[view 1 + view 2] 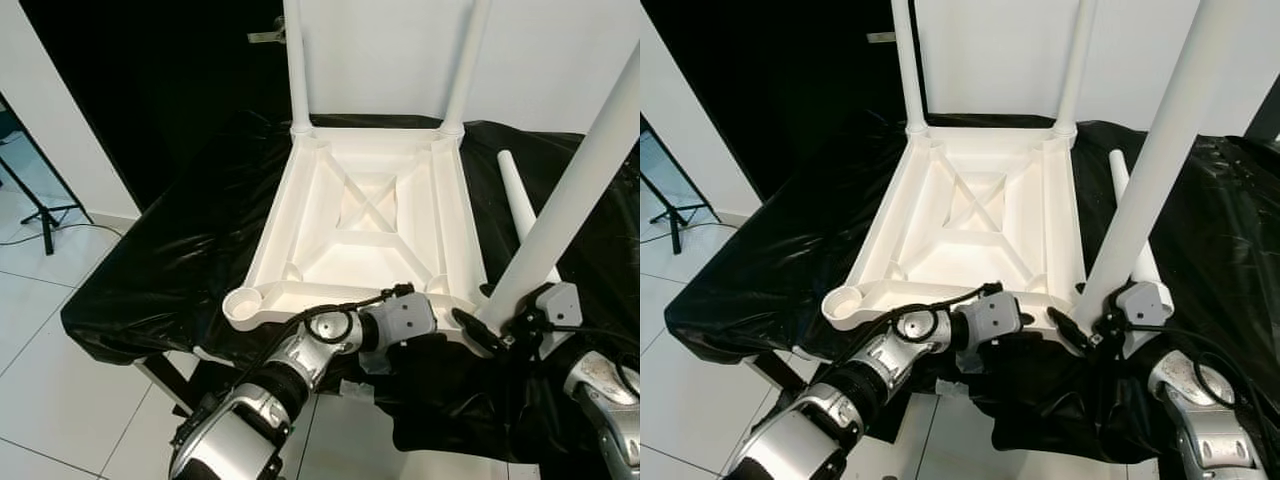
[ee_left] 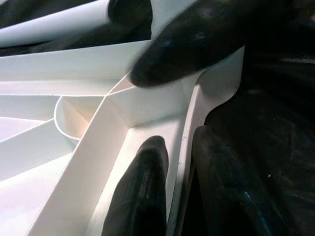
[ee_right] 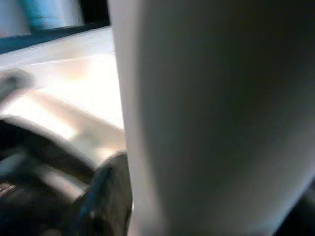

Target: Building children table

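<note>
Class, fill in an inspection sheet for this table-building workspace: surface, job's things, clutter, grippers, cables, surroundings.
Surface: black sheet draped over the bench.
Job's things: white tabletop upside down; two far legs fitted; near-left socket empty; third leg at the near-right corner; spare leg lying on the sheet.
Clutter: nothing seen.
Grippers: left gripper straddles the tabletop's near rim; right gripper shut on the third leg.
Cables: black wire along the left wrist.
Surroundings: white tiled floor, tripod at left.

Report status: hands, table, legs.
Left hand clamps tabletop near rim. Right hand grips third leg at near-right corner. Fourth leg loose on cloth; near-left socket empty.
</note>
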`<state>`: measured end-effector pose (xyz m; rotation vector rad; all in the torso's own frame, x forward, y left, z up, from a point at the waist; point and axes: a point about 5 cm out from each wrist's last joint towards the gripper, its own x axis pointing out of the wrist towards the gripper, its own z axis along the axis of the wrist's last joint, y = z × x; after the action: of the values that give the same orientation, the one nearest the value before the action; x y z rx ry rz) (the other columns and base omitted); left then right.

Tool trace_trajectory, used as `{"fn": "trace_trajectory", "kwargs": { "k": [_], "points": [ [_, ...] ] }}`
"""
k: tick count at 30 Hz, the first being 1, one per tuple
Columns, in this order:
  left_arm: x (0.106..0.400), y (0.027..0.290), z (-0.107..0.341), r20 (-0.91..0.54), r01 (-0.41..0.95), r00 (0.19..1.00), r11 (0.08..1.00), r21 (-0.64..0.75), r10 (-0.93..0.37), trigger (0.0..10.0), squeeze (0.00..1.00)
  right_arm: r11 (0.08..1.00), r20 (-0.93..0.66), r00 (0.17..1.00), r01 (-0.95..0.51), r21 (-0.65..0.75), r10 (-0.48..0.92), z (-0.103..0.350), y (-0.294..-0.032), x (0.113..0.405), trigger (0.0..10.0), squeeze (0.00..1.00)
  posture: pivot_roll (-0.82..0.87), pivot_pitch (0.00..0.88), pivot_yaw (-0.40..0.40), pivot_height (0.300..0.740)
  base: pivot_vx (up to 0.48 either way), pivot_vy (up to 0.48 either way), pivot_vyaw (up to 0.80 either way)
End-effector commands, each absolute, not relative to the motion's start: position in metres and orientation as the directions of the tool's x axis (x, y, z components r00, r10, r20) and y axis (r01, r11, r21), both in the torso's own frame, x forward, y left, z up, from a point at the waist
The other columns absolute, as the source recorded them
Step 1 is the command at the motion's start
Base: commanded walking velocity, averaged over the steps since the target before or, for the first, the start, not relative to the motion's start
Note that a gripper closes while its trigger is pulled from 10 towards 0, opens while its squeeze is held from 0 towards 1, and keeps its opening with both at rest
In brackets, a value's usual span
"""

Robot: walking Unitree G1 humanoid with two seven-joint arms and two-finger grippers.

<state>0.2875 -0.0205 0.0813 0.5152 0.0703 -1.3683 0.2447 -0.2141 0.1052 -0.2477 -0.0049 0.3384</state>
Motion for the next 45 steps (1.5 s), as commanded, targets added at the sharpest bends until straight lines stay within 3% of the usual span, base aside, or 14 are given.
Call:
{"fn": "trace_trajectory", "kwargs": {
  "k": [1,13,15,19,20,22,23,24,25,36,37,39,40,45],
  "points": [
    [0.275,-0.004,0.044,-0.484,0.973,0.197,0.109,0.205,-0.853,10.0,0.00,0.943,-0.055,0.978,-0.211,-0.259,0.203,0.098,-0.221,0.249,0.0,0.00,0.11,0.000,0.016,0.740,0.000,0.000,0.00],
    [0.277,0.000,0.044,-0.487,0.969,0.216,0.127,0.210,-0.846,10.0,0.00,0.966,-0.111,0.988,-0.129,-0.223,0.106,0.065,-0.188,0.221,0.0,0.00,0.13,0.000,0.006,0.740,0.000,0.000,0.00],
    [0.277,0.000,0.044,-0.491,0.970,0.215,0.124,0.211,-0.844,10.0,0.00,0.973,-0.120,0.988,-0.120,-0.198,0.097,0.065,-0.188,0.227,10.0,0.00,0.13,0.000,-0.003,0.740,0.000,0.000,0.00],
    [0.278,-0.002,0.044,-0.488,0.969,0.220,0.129,0.212,-0.845,10.0,0.00,0.977,-0.108,0.987,-0.136,-0.164,0.119,0.068,-0.187,0.232,10.0,0.00,0.13,0.000,-0.007,0.740,0.000,0.000,0.00],
    [0.277,-0.004,0.045,-0.485,0.969,0.220,0.131,0.211,-0.847,10.0,0.00,0.976,-0.087,0.987,-0.149,-0.160,0.137,0.072,-0.187,0.234,10.0,1.00,0.13,0.000,-0.009,0.740,0.000,0.000,0.00],
    [0.276,-0.005,0.044,-0.483,0.969,0.218,0.130,0.209,-0.848,10.0,0.00,0.973,-0.062,0.987,-0.160,-0.168,0.152,0.077,-0.187,0.235,10.0,1.00,0.13,0.000,-0.012,0.740,0.000,0.000,0.00],
    [0.275,-0.006,0.043,-0.482,0.970,0.216,0.130,0.206,-0.849,10.0,0.00,0.968,-0.045,0.983,-0.182,-0.173,0.177,0.083,-0.189,0.237,10.0,0.83,0.13,0.000,-0.014,0.740,0.000,0.000,0.00],
    [0.275,-0.006,0.043,-0.482,0.970,0.216,0.130,0.206,-0.849,10.0,0.00,0.968,-0.045,0.983,-0.182,-0.173,0.177,0.083,-0.189,0.237,10.0,0.83,0.13,0.000,-0.014,0.740,0.000,0.000,0.00],
    [0.272,-0.007,0.041,-0.483,0.971,0.214,0.131,0.200,-0.849,10.0,0.00,0.952,-0.022,0.970,-0.241,-0.190,0.241,0.092,-0.194,0.239,10.0,0.00,0.13,0.000,-0.014,0.740,0.000,0.000,0.00],
    [0.271,-0.004,0.039,-0.487,0.972,0.211,0.132,0.192,-0.847,10.0,0.00,0.890,-0.044,0.914,-0.404,-0.213,0.404,0.111,-0.220,0.232,10.0,0.00,0.12,0.000,-0.009,0.740,0.000,0.000,0.00],
    [0.271,-0.005,0.039,-0.487,0.972,0.211,0.131,0.193,-0.848,10.0,0.00,0.895,-0.042,0.919,-0.390,-0.217,0.391,0.112,-0.223,0.234,1.9,0.00,0.12,0.000,-0.008,0.740,0.000,0.000,0.00],
    [0.271,-0.005,0.039,-0.486,0.972,0.211,0.131,0.194,-0.848,10.0,0.00,0.897,-0.042,0.922,-0.384,-0.217,0.385,0.113,-0.224,0.235,1.9,0.00,0.12,0.000,-0.009,0.740,0.000,0.000,0.00],
    [0.271,-0.005,0.039,-0.486,0.972,0.211,0.130,0.195,-0.848,10.0,0.00,0.900,-0.046,0.924,-0.379,-0.215,0.379,0.112,-0.225,0.236,0.0,0.00,0.12,0.000,-0.010,0.740,0.000,0.000,0.00],
    [0.273,-0.006,0.041,-0.483,0.971,0.212,0.127,0.201,-0.850,10.0,0.00,0.890,-0.078,0.908,-0.420,-0.178,0.413,0.104,-0.216,0.232,0.0,0.00,0.12,0.000,-0.007,0.740,0.000,0.000,0.00]
  ]
}}
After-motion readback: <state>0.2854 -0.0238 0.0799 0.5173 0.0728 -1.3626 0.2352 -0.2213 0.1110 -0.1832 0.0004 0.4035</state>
